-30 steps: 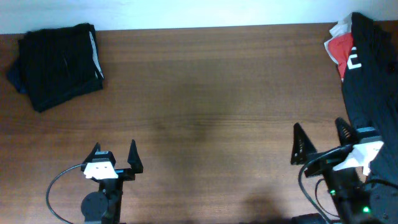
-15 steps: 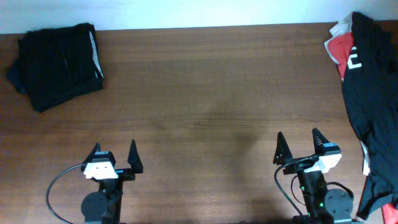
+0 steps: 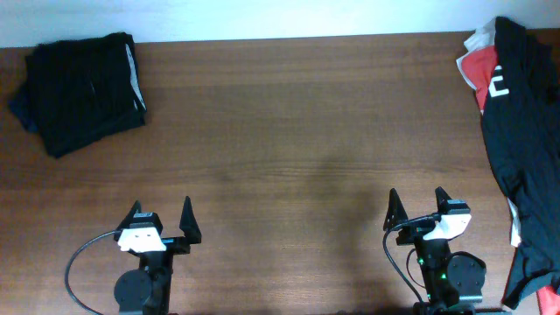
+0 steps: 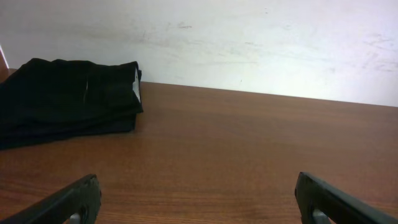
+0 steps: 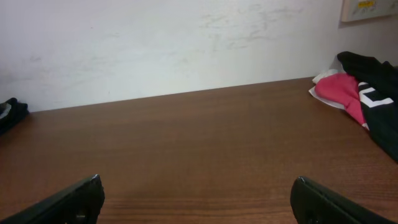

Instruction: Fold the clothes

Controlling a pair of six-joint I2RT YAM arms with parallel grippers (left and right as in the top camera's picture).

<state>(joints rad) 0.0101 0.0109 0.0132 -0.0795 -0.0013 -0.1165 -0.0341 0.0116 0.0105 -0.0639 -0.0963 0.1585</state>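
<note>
A folded stack of black clothes point(image 3: 83, 90) with a white inner edge lies at the table's far left corner; a dark navy piece point(image 3: 19, 110) peeks out at its left. The stack also shows in the left wrist view point(image 4: 65, 99). A long black garment point(image 3: 521, 140) lies loose along the right edge, over a red-and-white one point(image 3: 477, 63), which also shows in the right wrist view point(image 5: 342, 92). My left gripper point(image 3: 160, 215) is open and empty near the front edge. My right gripper point(image 3: 417, 206) is open and empty at the front right, beside the black garment.
The brown wooden table point(image 3: 289, 131) ends at a white wall point(image 4: 249, 43) behind. A cable point(image 3: 79, 262) loops by the left arm's base. A beige wall plate point(image 5: 368, 9) hangs at the right wrist view's upper right.
My right arm has drawn back left and toward the front edge, away from the black garment, and settled there. The left arm has not moved.
</note>
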